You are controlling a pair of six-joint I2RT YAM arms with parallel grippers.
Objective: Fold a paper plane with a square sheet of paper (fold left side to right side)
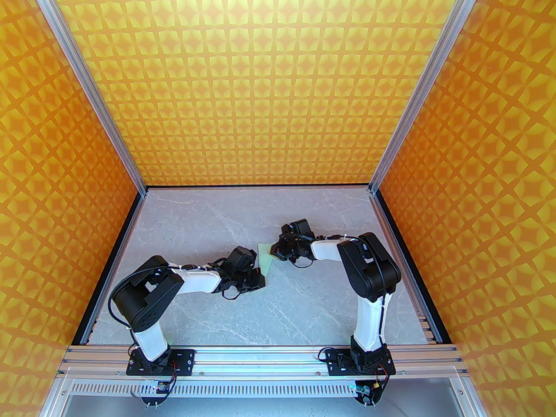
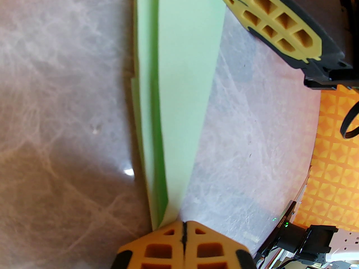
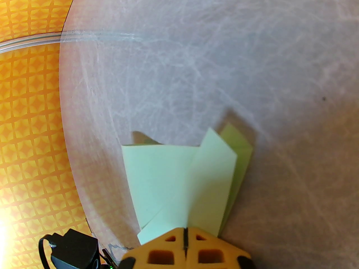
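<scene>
Running along the near edge, an aluminium rail is shown carrying the bases of both arms. The left arm and the right arm are bent inward over the grey marbled counter, so that their wrists meet near its middle.

From above, most of the paper plane is covered by the two wrists. A small pale green patch is left visible between them.

In the left wrist view, the left jaws are seen pressed together on the narrow end of the paper plane, which stretches away as a slim layered strip with a darker green crease along it. At its far end, one yellow finger of the right arm is met.

In the right wrist view, the right jaws are likewise closed on the paper plane, whose wider end is fanned out in overlapping creased flaps. A shadow is cast on the counter beyond the flaps. Whether the paper touches the surface cannot be told.

Beyond the arms, the counter is bounded by a rear wall and side walls with an orange and yellow pattern, joined by aluminium posts.
</scene>
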